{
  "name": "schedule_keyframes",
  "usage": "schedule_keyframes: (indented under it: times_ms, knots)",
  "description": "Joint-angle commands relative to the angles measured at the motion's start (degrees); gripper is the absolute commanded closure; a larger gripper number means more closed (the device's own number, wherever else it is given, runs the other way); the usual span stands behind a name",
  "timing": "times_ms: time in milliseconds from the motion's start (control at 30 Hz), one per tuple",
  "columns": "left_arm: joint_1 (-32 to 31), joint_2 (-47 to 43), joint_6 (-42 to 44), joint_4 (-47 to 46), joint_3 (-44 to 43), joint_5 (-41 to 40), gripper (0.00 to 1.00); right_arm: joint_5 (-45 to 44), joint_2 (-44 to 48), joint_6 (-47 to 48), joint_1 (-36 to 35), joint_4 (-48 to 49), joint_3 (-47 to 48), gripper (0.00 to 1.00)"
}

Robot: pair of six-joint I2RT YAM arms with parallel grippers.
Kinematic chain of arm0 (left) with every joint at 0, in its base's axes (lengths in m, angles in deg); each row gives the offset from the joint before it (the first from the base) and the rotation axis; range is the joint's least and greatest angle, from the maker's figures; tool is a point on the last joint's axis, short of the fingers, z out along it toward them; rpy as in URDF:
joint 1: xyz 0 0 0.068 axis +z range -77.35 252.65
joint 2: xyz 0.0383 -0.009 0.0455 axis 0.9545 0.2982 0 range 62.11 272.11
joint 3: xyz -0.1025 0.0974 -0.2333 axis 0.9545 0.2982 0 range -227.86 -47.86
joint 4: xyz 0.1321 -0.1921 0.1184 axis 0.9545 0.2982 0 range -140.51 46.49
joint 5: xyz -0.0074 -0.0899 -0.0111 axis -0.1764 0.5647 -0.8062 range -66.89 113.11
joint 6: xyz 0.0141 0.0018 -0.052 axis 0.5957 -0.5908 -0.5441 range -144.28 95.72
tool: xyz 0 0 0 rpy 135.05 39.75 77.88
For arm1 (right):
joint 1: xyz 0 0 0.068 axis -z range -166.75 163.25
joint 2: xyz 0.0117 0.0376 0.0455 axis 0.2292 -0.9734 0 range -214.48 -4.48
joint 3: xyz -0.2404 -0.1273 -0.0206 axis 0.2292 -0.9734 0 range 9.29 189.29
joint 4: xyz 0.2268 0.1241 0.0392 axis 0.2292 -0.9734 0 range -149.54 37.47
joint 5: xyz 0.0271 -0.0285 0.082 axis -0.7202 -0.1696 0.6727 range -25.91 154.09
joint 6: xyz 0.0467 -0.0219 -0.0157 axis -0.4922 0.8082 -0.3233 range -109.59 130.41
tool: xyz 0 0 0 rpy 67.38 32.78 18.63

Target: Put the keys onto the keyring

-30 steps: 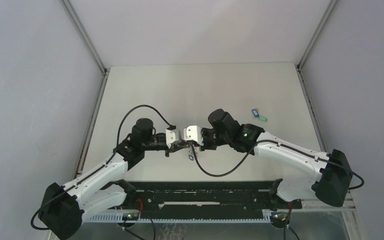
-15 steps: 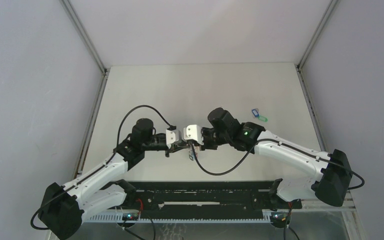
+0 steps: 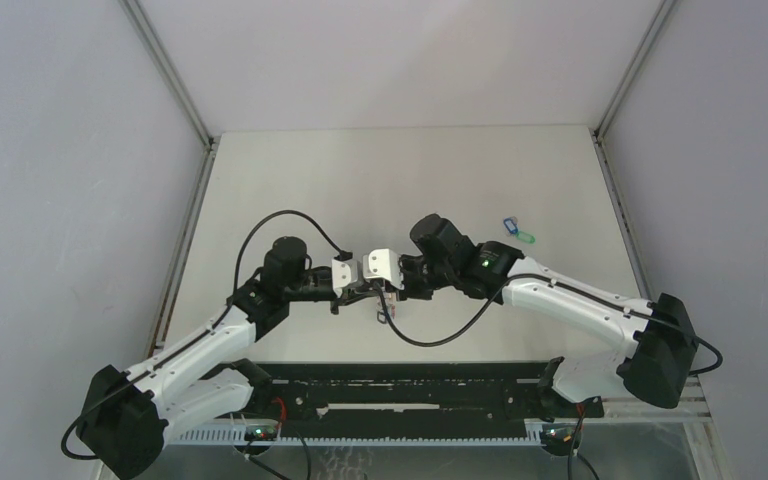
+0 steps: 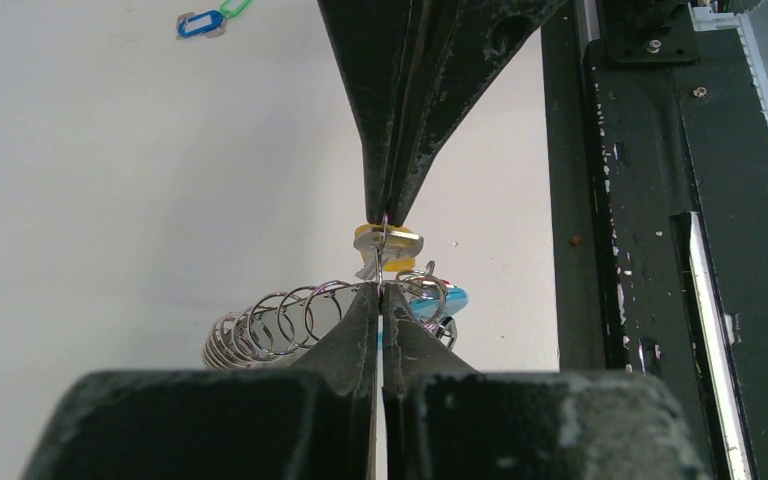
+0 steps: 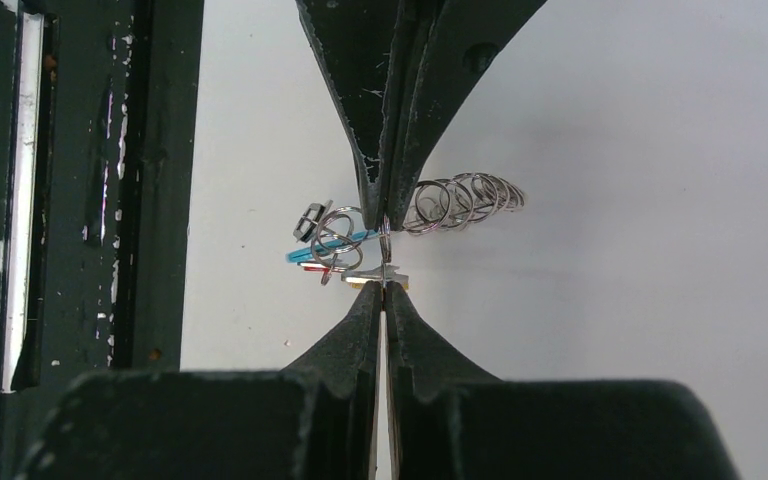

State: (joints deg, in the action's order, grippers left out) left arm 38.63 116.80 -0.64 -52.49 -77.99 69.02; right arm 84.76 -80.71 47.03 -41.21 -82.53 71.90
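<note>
My left gripper and right gripper meet tip to tip above the near middle of the table. The left is shut on the keyring's wire, beside its coil of silvery rings. A cyan piece, a red tag and a black bit hang from it. The right is shut on the yellow key, right against the ring wire. The blue key and green key lie together on the table at the far right.
A black rail runs along the table's near edge, just below the grippers. Grey walls with metal corner posts close in the white table on three sides.
The right arm has shifted slightly left, toward the left gripper. The left arm has stayed in place. Both grippers stay shut.
</note>
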Motion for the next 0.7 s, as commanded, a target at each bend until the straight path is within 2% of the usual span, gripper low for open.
schedule_keyframes:
  times_ms: [0, 667]
  knots:
    - [-0.35, -1.11, 1.33, -1.2, -3.36, 2.24, 1.0, 0.71, 0.02, -0.75, 0.22, 0.94, 2.74, 1.0]
    - [-0.36, -0.85, 1.33, -1.19, -3.43, 1.64, 1.0, -1.54, 1.15, -1.5, 0.15, 0.38, 2.69, 1.0]
